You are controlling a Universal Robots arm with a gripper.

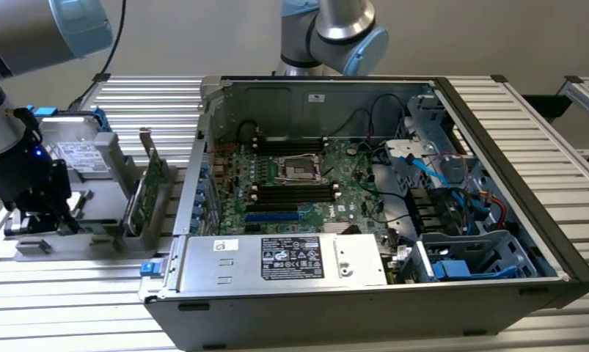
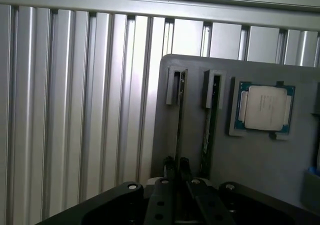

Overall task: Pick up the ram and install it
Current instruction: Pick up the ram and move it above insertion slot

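**Wrist view.** The gripper (image 2: 177, 166) is shown lowered onto a grey parts tray (image 2: 260, 180) that lies on a slatted aluminium table (image 2: 75, 110). The ram (image 2: 178, 120) is seen edge-on as a thin dark line. It is held upright just above a narrow slot of the tray, with one end clear of a grey end clip. The two black fingertips (image 2: 169, 164) are placed on either side of the ram's near end. The jaws appear to be clenched on the ram, though the contact is dimly lit and is judged only from the very narrow gap left between them. The ram has been lifted from its slot. A second memory stick (image 2: 207, 125), with its green edge visible, is held in the neighbouring slot just beside the ram. A square silver processor chip (image 2: 265, 107) is laid flat in a recess on the far side of that stick.

**Exterior view.** The gripper (image 1: 42, 224) is seen low over the tray (image 1: 98, 233) at the exterior view's left. A taller green card (image 1: 150, 183) is stood on edge in the same tray, and a hard drive (image 1: 79, 155) is propped behind it. An open computer case (image 1: 274, 323) is laid on its side well apart from the gripper, towards the exterior view's right. Its motherboard (image 1: 319, 209) is exposed, and dark memory slots (image 1: 294, 194) are visible near the processor socket (image 1: 299, 170). A power supply (image 1: 284, 260) is mounted along the near wall of the case.
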